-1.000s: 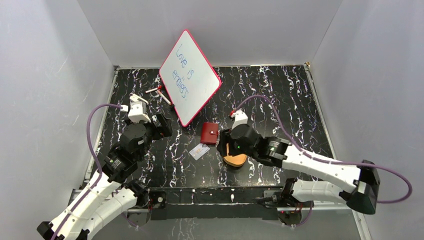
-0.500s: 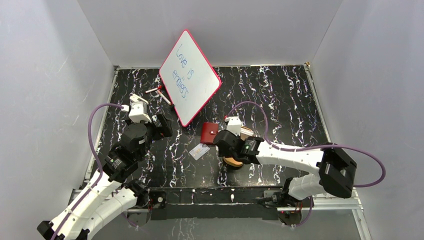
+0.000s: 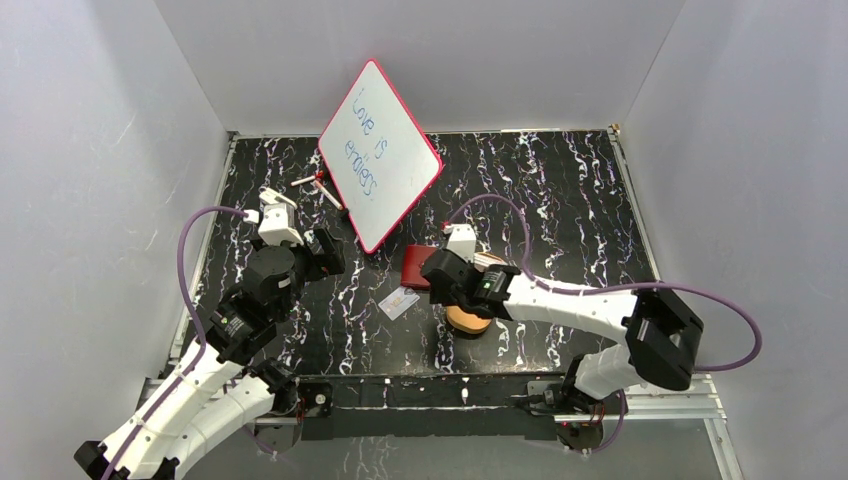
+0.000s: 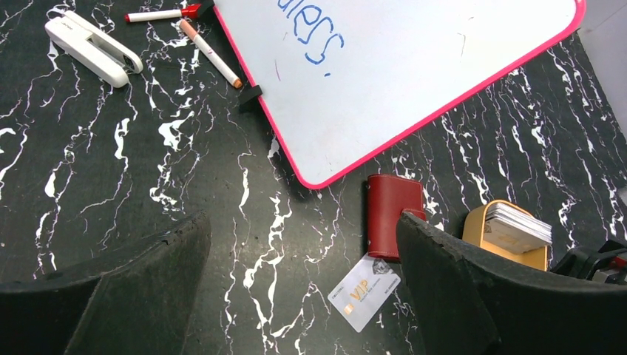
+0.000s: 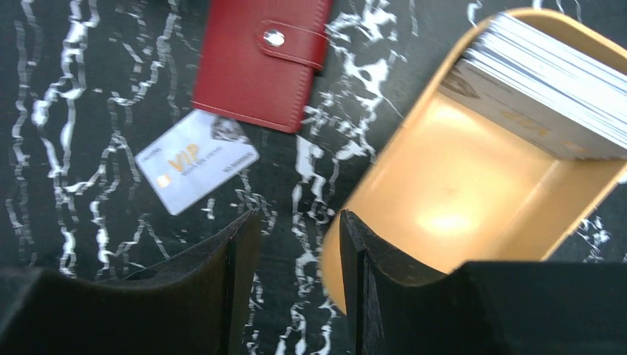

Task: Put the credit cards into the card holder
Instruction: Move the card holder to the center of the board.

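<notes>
Apparently starting out: the right hand (image 5: 297, 222) hangs half-open, empty, at the tray (image 5: 444, 185) of credit cards (image 5: 547, 89); the left hand (image 4: 302, 222) gapes empty. The card holder (image 5: 259, 63) lies snapped shut on the counter (image 5: 103, 89) and probably needs opening next.

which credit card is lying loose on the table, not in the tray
The VIP card lying flat on the tabletop beside the red card holder; the other cards are stacked in the orange tray.
</notes>
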{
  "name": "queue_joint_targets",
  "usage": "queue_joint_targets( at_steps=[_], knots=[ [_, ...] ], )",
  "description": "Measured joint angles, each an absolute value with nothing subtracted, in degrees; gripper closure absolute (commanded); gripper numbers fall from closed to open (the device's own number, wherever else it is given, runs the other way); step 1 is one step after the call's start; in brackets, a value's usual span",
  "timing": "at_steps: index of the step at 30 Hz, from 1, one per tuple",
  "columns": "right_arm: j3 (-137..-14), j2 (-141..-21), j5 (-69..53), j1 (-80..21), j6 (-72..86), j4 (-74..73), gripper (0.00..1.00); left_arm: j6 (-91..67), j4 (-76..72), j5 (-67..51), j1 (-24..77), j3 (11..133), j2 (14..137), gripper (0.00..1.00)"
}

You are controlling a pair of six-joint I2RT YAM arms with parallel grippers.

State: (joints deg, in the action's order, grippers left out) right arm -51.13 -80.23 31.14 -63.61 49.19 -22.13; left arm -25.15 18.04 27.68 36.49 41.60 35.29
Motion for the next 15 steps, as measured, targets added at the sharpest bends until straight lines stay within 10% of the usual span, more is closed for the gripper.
queue_joint_targets(
  at_steps=[15],
  knots=[
    [-57.9,-90.9,26.9,-57.6,47.9,-14.3,0.48,-25.2,18.3,27.7,36.5,41.6,35.5,0.08]
  ],
)
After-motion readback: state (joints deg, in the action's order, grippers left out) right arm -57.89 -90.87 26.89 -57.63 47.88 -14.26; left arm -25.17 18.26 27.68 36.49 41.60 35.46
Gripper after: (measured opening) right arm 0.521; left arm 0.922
